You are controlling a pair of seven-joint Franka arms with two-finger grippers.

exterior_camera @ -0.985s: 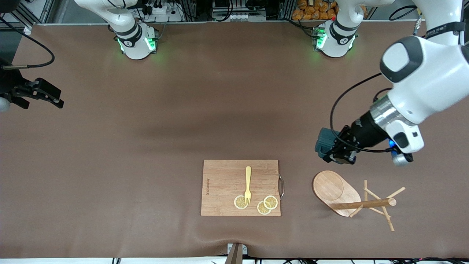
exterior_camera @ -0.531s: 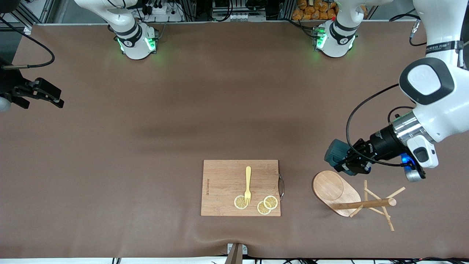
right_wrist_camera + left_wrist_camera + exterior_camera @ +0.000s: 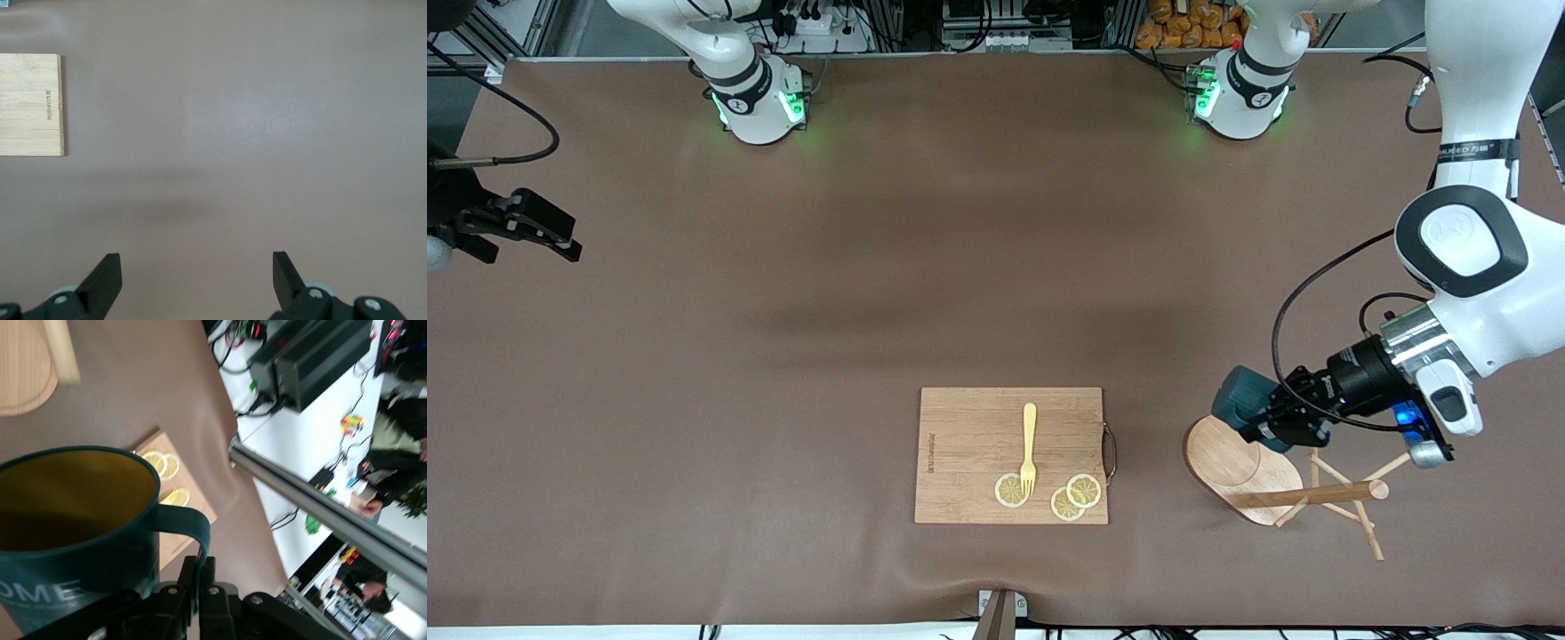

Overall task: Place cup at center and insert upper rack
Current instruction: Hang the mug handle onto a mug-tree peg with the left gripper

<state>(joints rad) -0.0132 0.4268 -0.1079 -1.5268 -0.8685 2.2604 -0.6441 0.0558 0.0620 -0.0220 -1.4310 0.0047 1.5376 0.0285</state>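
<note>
My left gripper [image 3: 1282, 423] is shut on the handle of the dark teal cup [image 3: 1240, 399] and holds it tilted in the air over the edge of the upper rack's oval base [image 3: 1227, 462]. The rack, a light wooden mug tree, stands upright toward the left arm's end of the table, with its pole [image 3: 1316, 495] up and pegs sticking out. In the left wrist view my fingers [image 3: 202, 570] pinch the handle of the cup [image 3: 73, 520], whose yellowish inside shows, and the rack's base [image 3: 23, 367] is in sight. My right gripper [image 3: 562, 242] is open and empty, waiting over the right arm's end of the table [image 3: 197, 267].
A rectangular wooden cutting board [image 3: 960, 453] lies near the front edge, beside the rack. It carries a yellow fork [image 3: 1029, 449] and three lemon slices [image 3: 1072, 498]. The board also shows in the right wrist view [image 3: 30, 107]. Brown cloth covers the table.
My left arm has carried the cup toward the front camera and the left arm's end, from over bare table to over the rack's base. The right arm has not moved.
</note>
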